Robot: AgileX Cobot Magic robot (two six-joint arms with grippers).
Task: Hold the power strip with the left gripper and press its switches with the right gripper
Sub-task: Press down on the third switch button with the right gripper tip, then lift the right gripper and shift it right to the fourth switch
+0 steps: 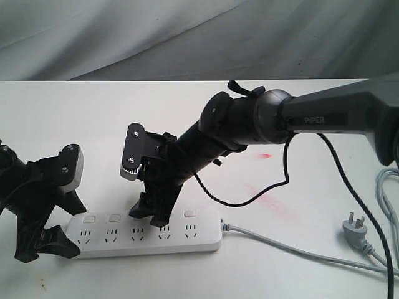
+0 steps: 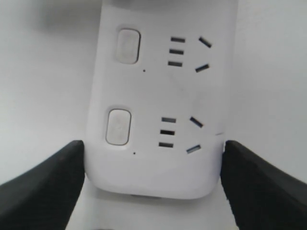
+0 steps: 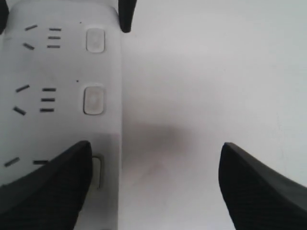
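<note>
Working on a power strip (image 1: 193, 240) laid flat on the white tabletop (image 1: 75, 124), long axis left to right across the exterior view, with a grey cord (image 1: 274, 242) trailing off the right end to a plug (image 1: 354, 227). Pinned at the left end by the left gripper (image 1: 47, 249), which pinches it across its width, black jaws against both long sides in the left wrist view, two switches (image 2: 118, 127) just ahead. Reached from the right by the right gripper (image 1: 151, 215), spread wide and angled down onto the middle of the strip: one finger (image 3: 53, 187) over the third switch from the held end, half hiding it, the other out over bare tabletop beyond the switch-side edge. Cannot tell whether pressing or merely touching. Looks like mid-row work; probably calls next for sliding along the long axis, away from the left gripper, toward the switches nearer the cord.
</note>
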